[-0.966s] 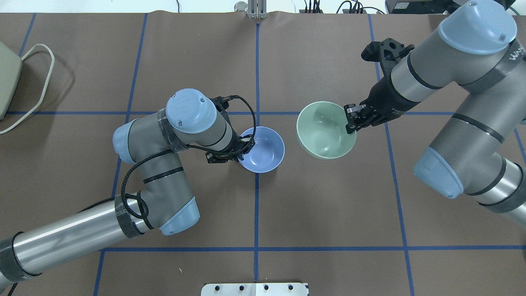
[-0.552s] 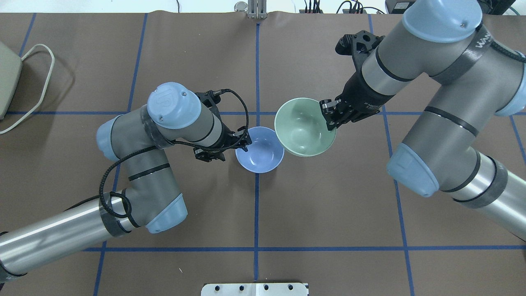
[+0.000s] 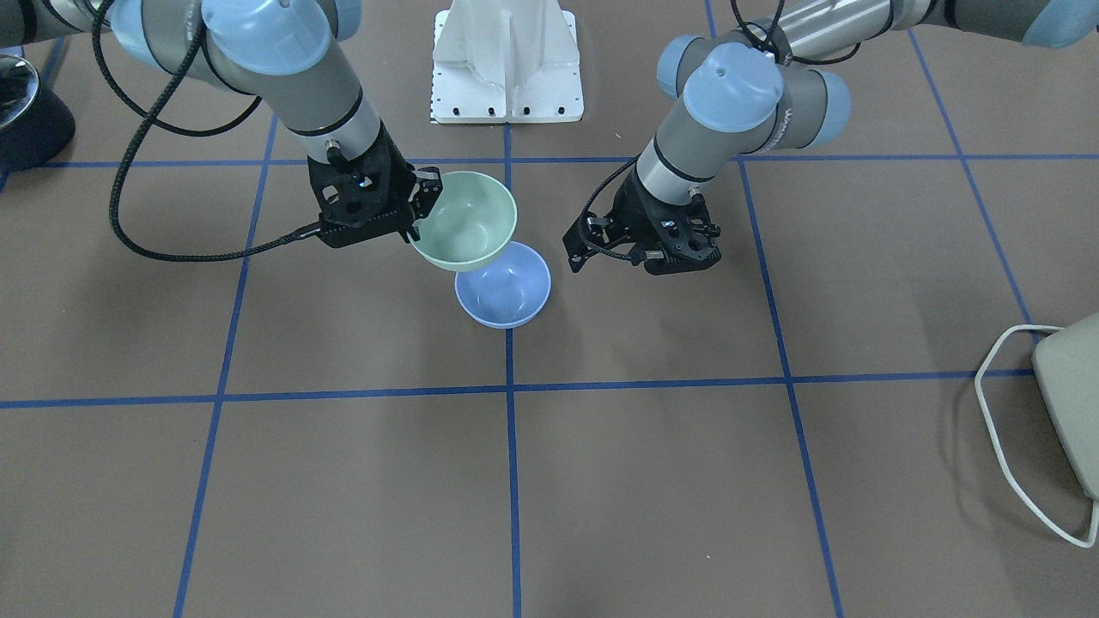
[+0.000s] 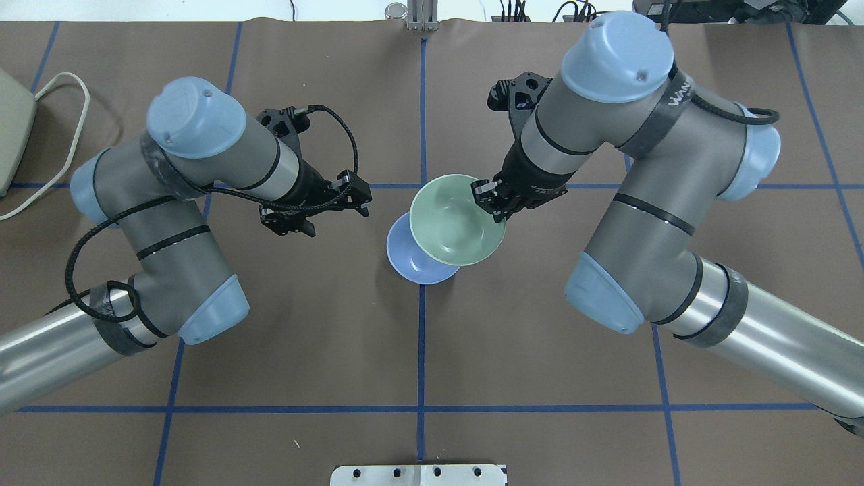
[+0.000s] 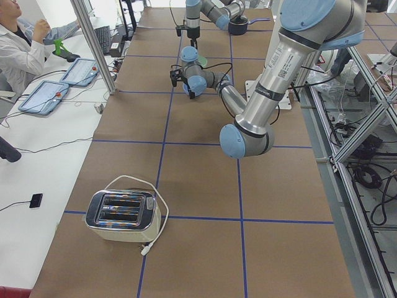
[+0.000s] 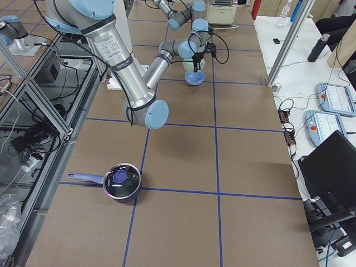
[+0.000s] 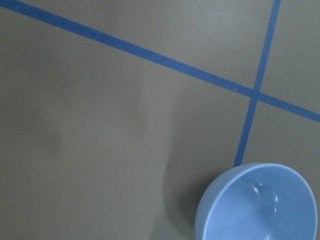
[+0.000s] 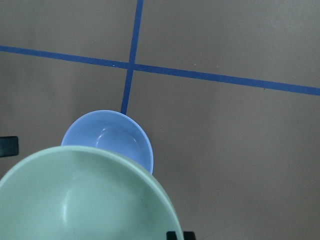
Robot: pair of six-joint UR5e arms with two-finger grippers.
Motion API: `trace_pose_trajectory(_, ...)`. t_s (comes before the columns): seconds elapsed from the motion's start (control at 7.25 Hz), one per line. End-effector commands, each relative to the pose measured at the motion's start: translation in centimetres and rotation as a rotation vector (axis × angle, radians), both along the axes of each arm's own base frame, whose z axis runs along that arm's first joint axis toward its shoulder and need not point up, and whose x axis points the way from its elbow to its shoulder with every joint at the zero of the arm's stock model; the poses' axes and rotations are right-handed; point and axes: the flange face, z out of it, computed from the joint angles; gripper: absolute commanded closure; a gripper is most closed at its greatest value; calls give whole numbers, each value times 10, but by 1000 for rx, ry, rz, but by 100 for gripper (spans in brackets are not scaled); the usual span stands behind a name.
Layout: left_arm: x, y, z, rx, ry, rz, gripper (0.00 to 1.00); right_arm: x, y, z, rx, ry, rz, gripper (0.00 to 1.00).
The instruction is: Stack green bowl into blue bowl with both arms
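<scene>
The green bowl (image 4: pixel 457 219) hangs tilted in the air, overlapping the near-right part of the blue bowl (image 4: pixel 407 260), which sits on the table at the centre line. My right gripper (image 4: pixel 496 197) is shut on the green bowl's right rim. In the right wrist view the green bowl (image 8: pixel 85 200) fills the bottom left, with the blue bowl (image 8: pixel 107 137) beyond it. My left gripper (image 4: pixel 359 194) is open and empty, off to the left of the blue bowl. The left wrist view shows the blue bowl (image 7: pixel 260 205) at the bottom right. In the front view the green bowl (image 3: pixel 464 225) hangs above the blue bowl (image 3: pixel 506 296).
A cream toaster (image 5: pixel 121 214) with a white cord stands at the table's left end. A dark saucepan (image 6: pixel 121 181) sits near the right end. The white pedestal (image 3: pixel 506 60) is at the robot's side. Blue tape lines cross the brown table.
My left gripper let go of the blue bowl and drew back to the left. My right gripper carried the green bowl leftward until it overlaps the blue bowl.
</scene>
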Motion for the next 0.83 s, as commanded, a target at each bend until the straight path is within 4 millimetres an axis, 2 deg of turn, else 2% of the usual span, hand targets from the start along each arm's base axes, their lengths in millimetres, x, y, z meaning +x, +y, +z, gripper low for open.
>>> trace_pose_trajectory(0.0, -67, -5, 29, 23, 12, 32, 3, -35, -3, 13, 34, -14, -19, 100)
trace_pose_trajectory(0.14, -80, -4, 39, 43, 6, 41, 3, -48, 4, 17, 33, -8, -40, 100)
trace_pose_trajectory(0.55, -81, -3, 43, 41, 1, 41, 3, -65, 9, 26, 62, 28, -30, 100)
trace_pose_trajectory(0.69, -81, -3, 43, 41, 1, 43, 3, -74, 5, 18, 74, 33, -25, 100)
